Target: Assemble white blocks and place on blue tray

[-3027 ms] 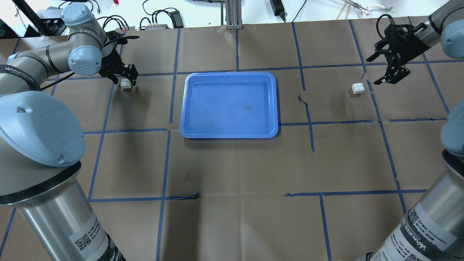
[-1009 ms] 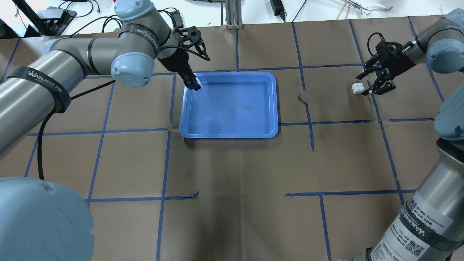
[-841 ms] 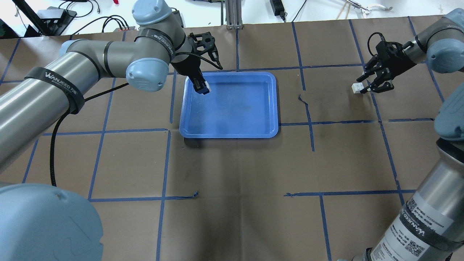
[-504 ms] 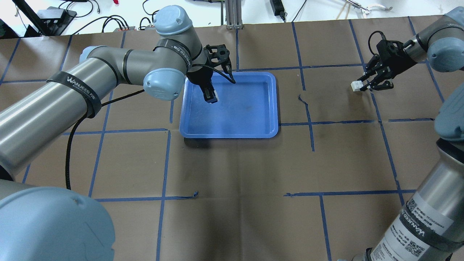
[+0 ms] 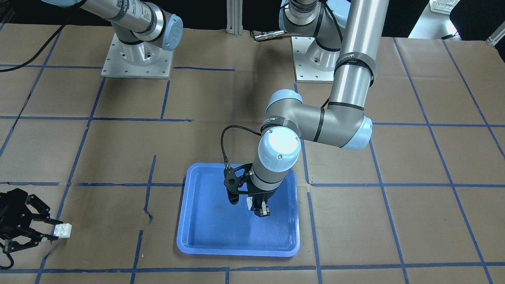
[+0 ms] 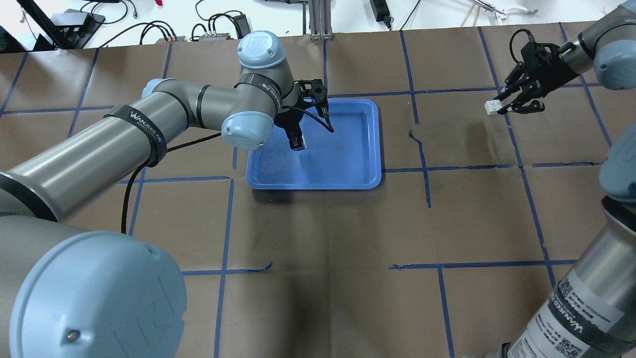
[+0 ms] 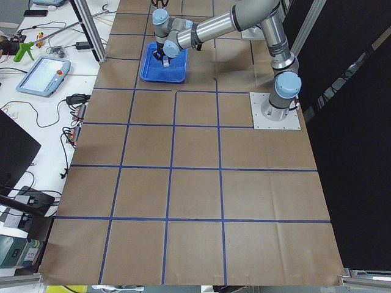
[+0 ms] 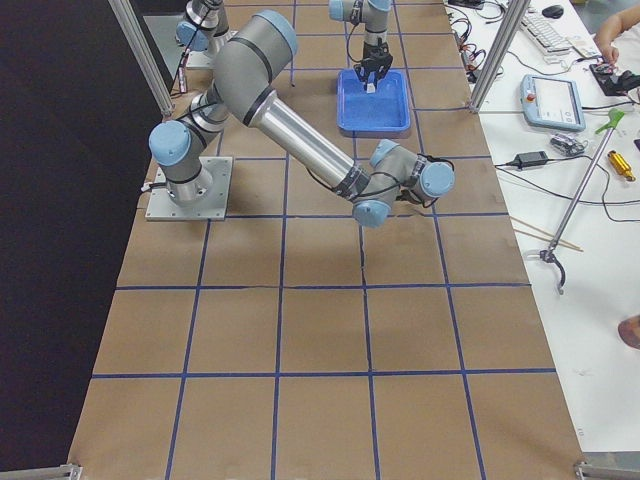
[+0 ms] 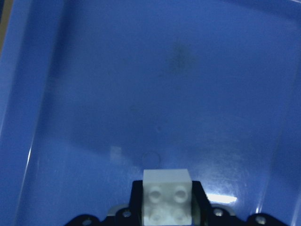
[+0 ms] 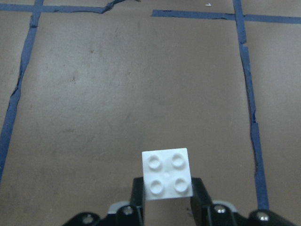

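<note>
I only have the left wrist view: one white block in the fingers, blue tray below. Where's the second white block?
Observer: The second white block is pinched in the right gripper, over the brown paper, well outside the blue tray on the robot's right.
Operator: And where over the tray is my gripper?
Observer: Overhead, the left gripper with the first white block is over the tray's half nearer the robot's left, about midway front to back.

The brown-papered table carries only the blue tray.
</note>
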Controlling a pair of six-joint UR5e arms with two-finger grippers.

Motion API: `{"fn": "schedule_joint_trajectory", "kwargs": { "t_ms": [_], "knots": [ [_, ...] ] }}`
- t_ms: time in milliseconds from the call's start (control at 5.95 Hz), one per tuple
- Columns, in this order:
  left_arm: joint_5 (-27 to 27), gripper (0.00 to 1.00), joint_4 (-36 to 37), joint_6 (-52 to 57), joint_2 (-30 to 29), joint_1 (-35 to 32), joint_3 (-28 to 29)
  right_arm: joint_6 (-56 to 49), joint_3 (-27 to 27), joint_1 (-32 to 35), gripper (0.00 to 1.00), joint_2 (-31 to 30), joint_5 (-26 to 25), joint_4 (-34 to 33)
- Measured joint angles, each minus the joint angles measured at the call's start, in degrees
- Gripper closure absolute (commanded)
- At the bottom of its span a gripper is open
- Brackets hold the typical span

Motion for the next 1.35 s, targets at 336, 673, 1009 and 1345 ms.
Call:
{"fn": "schedule_joint_trajectory", "kwargs": {
  "t_ms": [336, 673, 1009, 1345],
  "knots": [
    [0.3, 0.88, 3.7, 0.2, -0.5, -0.9, -0.1, 5.0, 0.2, 1.5, 0.76, -5.5, 0.4, 5.5],
    [0.5, 0.76, 5.6, -0.1, -0.7, -1.3, -1.4, 8.0, 1.7, 4.4, 0.76, -8.3, 0.6, 7.6],
    [0.6, 0.01, 5.9, -0.3, -1.0, -1.6, -2.9, 10.5, 3.7, 6.3, 0.76, -9.3, 0.8, 7.1],
    [1.2, 0.00, 5.6, -1.5, -0.6, -1.8, -2.7, 10.9, 4.4, 6.7, 0.76, -9.4, 0.9, 6.9]
  ]
}}
